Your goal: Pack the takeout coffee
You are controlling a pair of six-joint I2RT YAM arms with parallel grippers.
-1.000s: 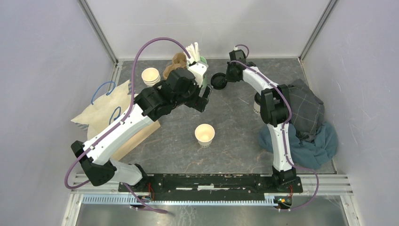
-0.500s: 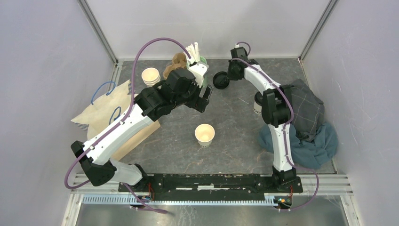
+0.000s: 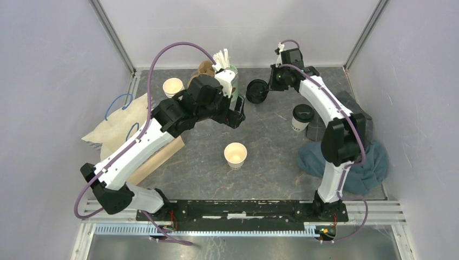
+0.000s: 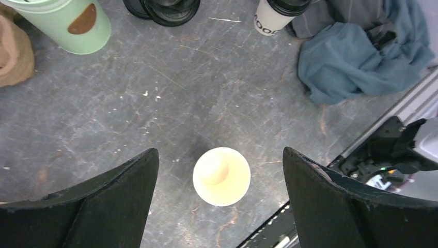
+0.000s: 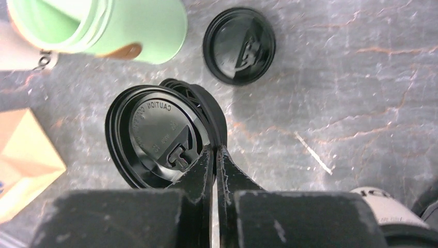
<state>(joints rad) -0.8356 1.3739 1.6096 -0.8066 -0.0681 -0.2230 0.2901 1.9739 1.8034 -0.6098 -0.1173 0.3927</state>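
I see the right gripper (image 5: 214, 151) clenched on the rim of the stacked black lids (image 5: 155, 132) at upper centre of the overhead view, the left gripper (image 4: 219, 153) spread wide above a lidless cup (image 4: 221, 176), and the takeout coffee (image 3: 301, 118) standing right of centre, just beside the heaped cloths (image 3: 360, 160).

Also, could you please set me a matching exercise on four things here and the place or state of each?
1. takeout coffee
2. single open white cup
3. green cup
4. black lid

A. pinched by the shut right fingers
B. holds white sticks
C. beside the teal cloth
D. lidless, in the middle

Pairs: 1-C, 2-D, 3-B, 4-A
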